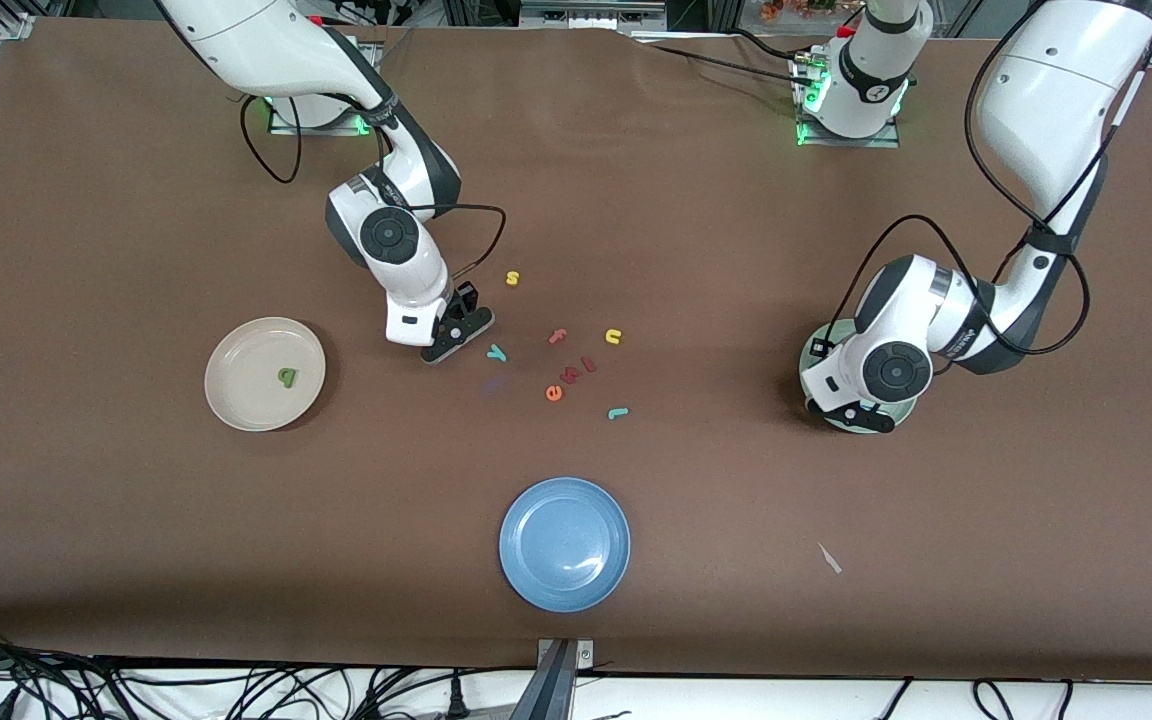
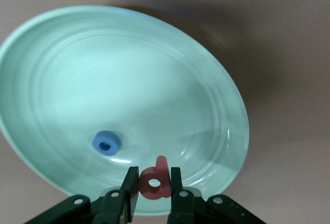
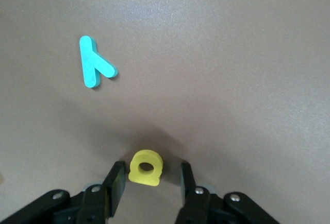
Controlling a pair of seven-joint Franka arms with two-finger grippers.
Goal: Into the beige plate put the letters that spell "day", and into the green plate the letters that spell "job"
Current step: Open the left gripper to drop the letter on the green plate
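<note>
Front view: beige plate (image 1: 265,374) w/ dark green letter (image 1: 287,377). Green plate (image 2: 62,69) w/ blue "o" (image 2: 106,143); left gripper (image 2: 154,183) clamping red "d" (image 2: 155,179) over it. Right gripper (image 3: 150,183) partly open round yellow letter (image 3: 146,168), teal "y" (image 3: 95,63) near, mid-tabletop.

The worktop (image 1: 136,520) is plain brown. The beige plate (image 1: 236,400) is cream with a dark green letter (image 1: 287,377); the green plate (image 2: 77,69) is pale mint with a blue ring (image 2: 106,142) and a pinkish-red letter (image 2: 155,182). A third plate (image 1: 565,543) is blue. The rounded letter (image 3: 146,168) is yellow, the "y" (image 3: 94,63) teal.
</note>
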